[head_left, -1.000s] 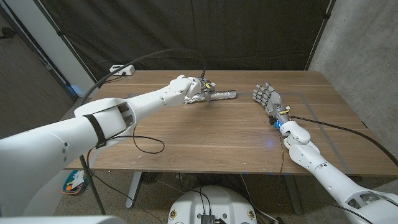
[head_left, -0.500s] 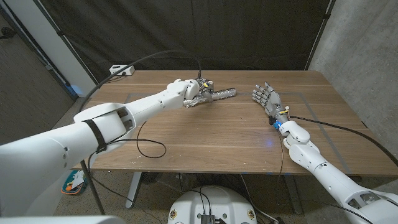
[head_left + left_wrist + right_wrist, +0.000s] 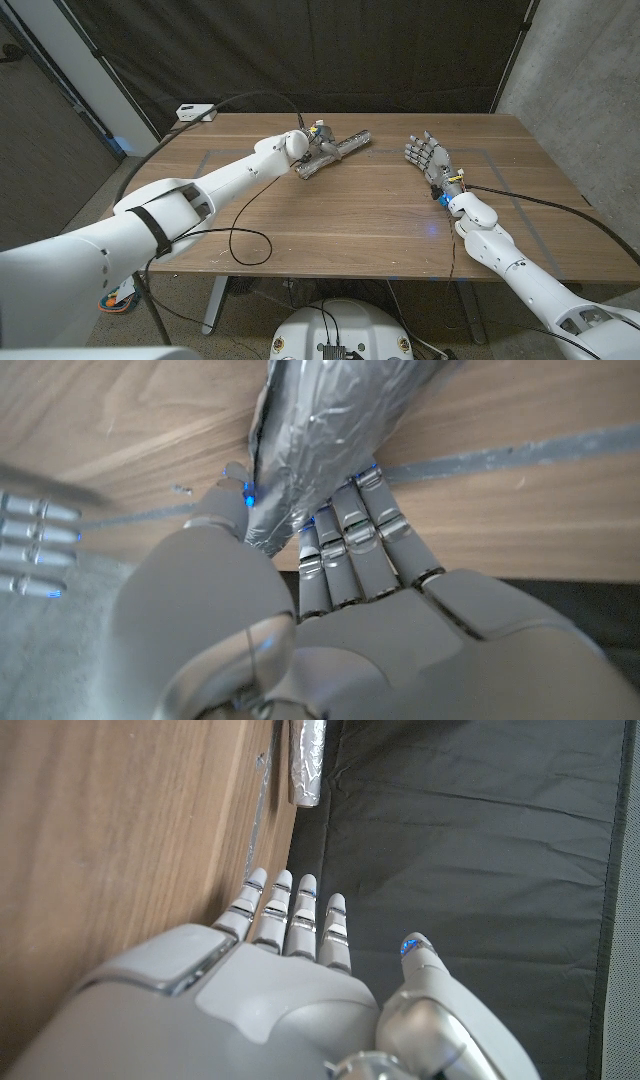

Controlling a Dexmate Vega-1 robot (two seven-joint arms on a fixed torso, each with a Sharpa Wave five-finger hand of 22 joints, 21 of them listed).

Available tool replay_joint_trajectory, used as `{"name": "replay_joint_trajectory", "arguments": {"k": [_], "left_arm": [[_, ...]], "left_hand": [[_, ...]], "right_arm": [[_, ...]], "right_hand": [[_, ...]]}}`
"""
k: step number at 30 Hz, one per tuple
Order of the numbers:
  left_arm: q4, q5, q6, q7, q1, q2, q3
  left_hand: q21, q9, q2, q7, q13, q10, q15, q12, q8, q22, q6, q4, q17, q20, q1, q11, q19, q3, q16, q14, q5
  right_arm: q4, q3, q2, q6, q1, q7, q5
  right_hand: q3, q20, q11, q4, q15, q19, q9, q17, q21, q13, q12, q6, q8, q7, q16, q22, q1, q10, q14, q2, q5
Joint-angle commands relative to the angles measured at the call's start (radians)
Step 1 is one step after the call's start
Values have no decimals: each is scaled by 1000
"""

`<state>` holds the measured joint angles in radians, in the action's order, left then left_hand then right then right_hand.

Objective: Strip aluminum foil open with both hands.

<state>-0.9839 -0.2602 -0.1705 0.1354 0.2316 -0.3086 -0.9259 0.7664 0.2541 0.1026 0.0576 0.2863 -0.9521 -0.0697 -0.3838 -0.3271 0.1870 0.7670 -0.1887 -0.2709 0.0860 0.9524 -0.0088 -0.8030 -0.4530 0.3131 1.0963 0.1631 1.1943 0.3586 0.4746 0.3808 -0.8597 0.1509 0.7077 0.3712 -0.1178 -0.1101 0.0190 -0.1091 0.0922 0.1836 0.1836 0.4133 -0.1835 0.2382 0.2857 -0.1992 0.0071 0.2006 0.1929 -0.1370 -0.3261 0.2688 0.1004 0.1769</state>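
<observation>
Left hand (image 3: 312,150) grips the middle of the foil roll (image 3: 338,150) at the far middle of the wooden table (image 3: 330,220); our right hand (image 3: 425,155) waits well apart, fingers spread, holding nothing. We judge the foil light, crushable and easily torn, so we'd take a free end gently. Its gripped middle hides under our fingers (image 3: 345,555); any seam is hard to make out.

table (image 3: 330,225): wooden | on it: power strip (image 3: 196,113) (far left corner), black cable (image 3: 245,238)
</observation>
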Motion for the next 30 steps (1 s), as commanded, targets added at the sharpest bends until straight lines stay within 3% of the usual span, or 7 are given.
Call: {"name": "replay_joint_trajectory", "arguments": {"k": [1, 19, 26, 30], "left_arm": [[59, 381, 151, 28, 78, 23, 191], [131, 708, 314, 159, 147, 89, 317], [187, 789, 375, 237, 152, 118, 348], [202, 821, 388, 270, 155, 129, 359]], "left_hand": [[-4, 14, 59, -27, 12, -153, -140, -10, -13, 0, 199, 128, -3, -1, 52, -155, 23, -134, -12, 109, 10], [-5, 50, 48, -37, 45, -107, -137, -31, -22, -6, 179, 146, -14, -16, 38, -154, 58, -146, -68, 26, 14], [-20, 74, 35, -49, 69, -57, -124, -34, -34, -12, 155, 160, 8, -28, 21, -151, 84, -158, -131, -92, 20], [-29, 81, 37, -58, 79, -32, -121, -32, -36, -13, 140, 166, 15, -29, 16, -148, 100, -162, -135, -120, 20]], "right_arm": [[10, 4, 3, -6, 2, -4, -6], [45, 7, 16, -12, -12, -23, -18], [57, 9, 21, -11, -15, -27, -25], [71, 11, 27, -10, -19, -33, -34]], "right_hand": [[3, 2, 0, -2, 2, 7, 3, 4, -2, -6, 0, 9, 1, 4, -2, 3, 8, -10, 8, -2, 4], [5, 2, 2, -3, 2, 7, 3, 3, -5, -6, -1, 9, 2, 4, -4, 3, 9, -10, 7, -2, 4], [5, 2, 1, -3, 2, 8, 3, 3, -6, -6, -2, 8, 3, 3, -5, 3, 10, -11, 6, -2, 4], [6, 3, 1, -3, 2, 8, 3, 3, -6, -6, -2, 8, 3, 4, -5, 3, 9, -11, 7, -2, 4]]}}
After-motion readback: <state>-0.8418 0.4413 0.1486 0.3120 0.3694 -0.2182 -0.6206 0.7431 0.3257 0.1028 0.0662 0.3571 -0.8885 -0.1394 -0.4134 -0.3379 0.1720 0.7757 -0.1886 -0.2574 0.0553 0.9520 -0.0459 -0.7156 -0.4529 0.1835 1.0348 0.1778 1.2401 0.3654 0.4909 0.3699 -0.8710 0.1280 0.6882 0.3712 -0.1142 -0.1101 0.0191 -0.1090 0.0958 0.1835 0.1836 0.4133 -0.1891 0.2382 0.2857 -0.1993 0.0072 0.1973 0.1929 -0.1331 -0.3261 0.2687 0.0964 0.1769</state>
